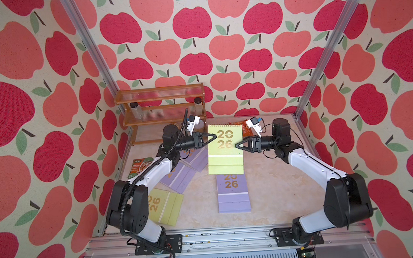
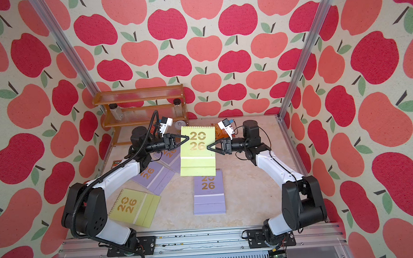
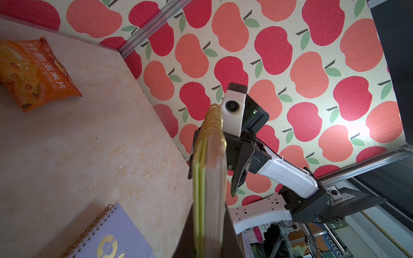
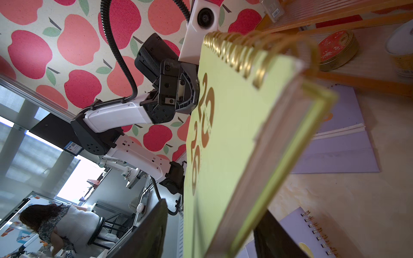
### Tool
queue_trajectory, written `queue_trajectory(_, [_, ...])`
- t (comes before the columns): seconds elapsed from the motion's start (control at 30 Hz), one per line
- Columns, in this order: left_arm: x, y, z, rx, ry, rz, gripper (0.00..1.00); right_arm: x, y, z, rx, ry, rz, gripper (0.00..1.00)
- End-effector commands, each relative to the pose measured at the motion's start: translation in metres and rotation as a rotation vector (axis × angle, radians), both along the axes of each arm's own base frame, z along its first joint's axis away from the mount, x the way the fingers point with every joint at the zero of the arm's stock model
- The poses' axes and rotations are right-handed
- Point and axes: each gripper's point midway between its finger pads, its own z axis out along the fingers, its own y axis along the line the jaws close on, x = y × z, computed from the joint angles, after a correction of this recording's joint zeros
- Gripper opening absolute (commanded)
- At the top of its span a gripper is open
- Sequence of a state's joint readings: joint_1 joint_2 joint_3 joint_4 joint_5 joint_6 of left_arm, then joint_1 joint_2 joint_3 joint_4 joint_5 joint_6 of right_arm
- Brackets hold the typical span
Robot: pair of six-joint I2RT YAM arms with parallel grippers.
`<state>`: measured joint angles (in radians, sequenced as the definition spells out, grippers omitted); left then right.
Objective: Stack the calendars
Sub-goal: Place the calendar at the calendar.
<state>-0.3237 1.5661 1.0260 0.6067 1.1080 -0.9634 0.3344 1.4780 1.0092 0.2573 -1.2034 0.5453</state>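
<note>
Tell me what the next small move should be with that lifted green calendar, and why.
Probably close the right fingers on the green calendar. The left fingers pinch its opposite edge in mid-air, while the right ones straddle it with a visible gap, so one side alone carries it.

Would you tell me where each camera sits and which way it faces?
Top views: high in front, looking down on the table; left arm and right arm show.
Left wrist: on its arm, looking past left fingers and held calendar toward the right arm.
Right wrist: likewise, past right fingers and calendar toward the left arm.
Shared: all show that calendar.
</note>
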Motion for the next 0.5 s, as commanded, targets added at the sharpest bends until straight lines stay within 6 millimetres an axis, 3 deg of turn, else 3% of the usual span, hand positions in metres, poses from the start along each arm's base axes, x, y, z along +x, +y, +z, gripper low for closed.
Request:
queue_trajectory(0.0, [0.001, -0.003, 0.016, -0.034, -0.060, -0.012, 0.00, 0.001, 0.004, -0.003, 0.021, 0.018, 0.006, 0.43])
queue_trajectory(0.07, [0.001, -0.004, 0.017, -0.033, -0.060, -0.013, 0.00, 0.001, 0.004, -0.002, 0.036, 0.015, -0.001, 0.19])
queue_trajectory(0.13, [0.001, -0.005, 0.016, -0.031, -0.057, -0.015, 0.00, -0.002, 0.005, -0.001, 0.049, 0.009, 0.005, 0.03])
queue_trajectory(0.17, [0.001, -0.005, 0.014, -0.029, -0.055, -0.014, 0.00, -0.004, 0.006, -0.001, 0.049, 0.012, 0.011, 0.00])
queue_trajectory(0.2, [0.002, -0.005, 0.013, -0.026, -0.052, -0.014, 0.07, -0.005, 0.006, -0.003, 0.047, 0.018, 0.014, 0.00])
queue_trajectory(0.3, [0.002, -0.007, 0.006, -0.019, -0.035, -0.029, 0.33, -0.009, 0.005, -0.005, 0.039, 0.034, 0.016, 0.00])
queue_trajectory(0.37, [0.004, -0.006, 0.003, -0.014, -0.024, -0.032, 0.56, -0.013, 0.004, -0.007, 0.014, 0.055, 0.008, 0.00])
queue_trajectory(0.47, [0.008, 0.003, 0.000, 0.014, -0.012, -0.014, 0.75, -0.019, -0.002, -0.014, -0.064, 0.117, -0.023, 0.00])
